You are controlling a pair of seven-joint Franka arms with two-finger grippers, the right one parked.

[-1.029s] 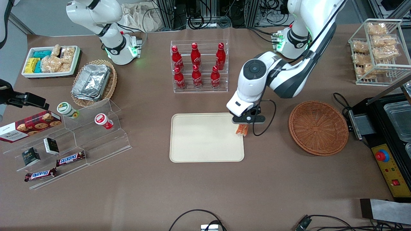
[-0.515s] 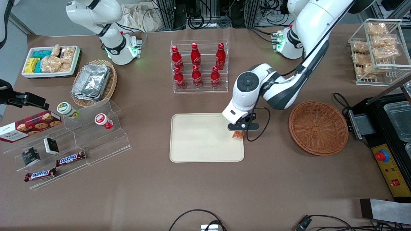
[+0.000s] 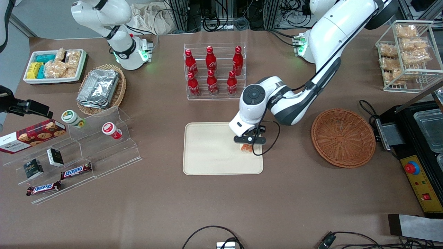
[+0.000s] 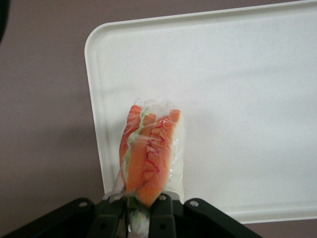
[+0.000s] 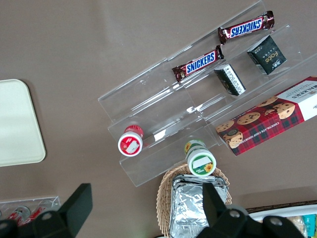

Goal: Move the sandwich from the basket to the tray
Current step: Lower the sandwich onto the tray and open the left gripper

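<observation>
Clamped between the two black fingers of the left arm's gripper, the small plastic-wrapped sandwich wedge with orange-red and green filling hangs above the flat cream-beige rectangular tray with rounded corners. Seen from the wrist camera, the sandwich points away from the fingers, its cut edge facing the lens, with the tray's pale floor beneath most of it and the tray's low rim just beside it. From the front, the sandwich shows as a small orange patch directly under the gripper, over the part of the tray nearest the working arm's end of the table; whether it touches the tray cannot be told.

Well apart from the tray, toward the working arm's end, sits the round reddish-brown wicker basket. All of this rests on a brown table surface. Farther from the front camera than the tray stands a clear acrylic rack of red bottles. Toward the parked arm's end are a clear stepped display stand with chocolate bars and small jars and a lighter tan wicker basket holding silver foil containers.
</observation>
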